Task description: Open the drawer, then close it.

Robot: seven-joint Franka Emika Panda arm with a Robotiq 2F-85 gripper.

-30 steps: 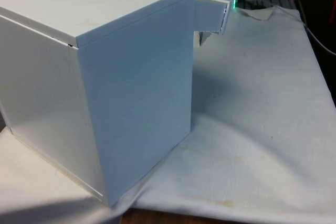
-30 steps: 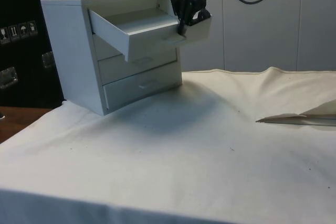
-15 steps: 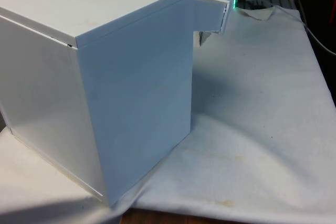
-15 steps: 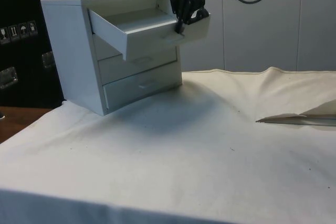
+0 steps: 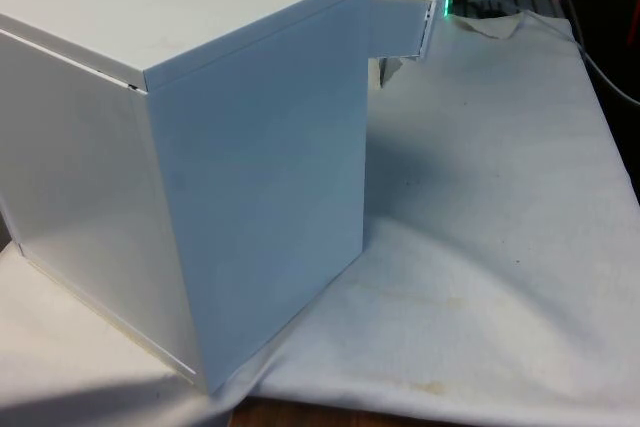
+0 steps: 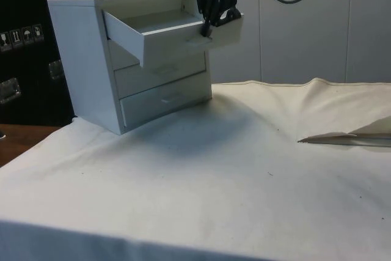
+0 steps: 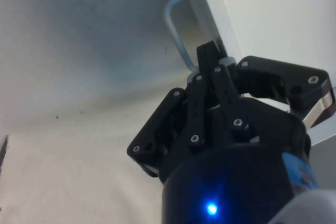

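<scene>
1. Drawer (image 6: 162, 32): it is the top one of four in the white chest (image 6: 85, 59), and it stands pulled well out of the chest's front, level, with its open tray in sight in the side view. In the front view its end (image 5: 405, 29) juts past the chest's far top corner.

2. Handle (image 7: 177, 30): a thin bent bar, pale and smooth, fixed to the drawer's flat front. The gripper (image 7: 210, 69) has its black fingers pressed together on this bar, pinching it. In the side view the gripper (image 6: 208, 25) sits at the drawer's front edge.

3. Handling, as I judge it: the drawer looks like a light, stiff box of painted board that slides straight on its runners. The handle is the one sound place to hold; the smooth panels offer no grip. A push or pull off the sliding line could jam it or shift the light chest on the cloth (image 6: 244, 169).

4. Cloth: white, soft, creased, spread under the chest and out past the drawer.
</scene>
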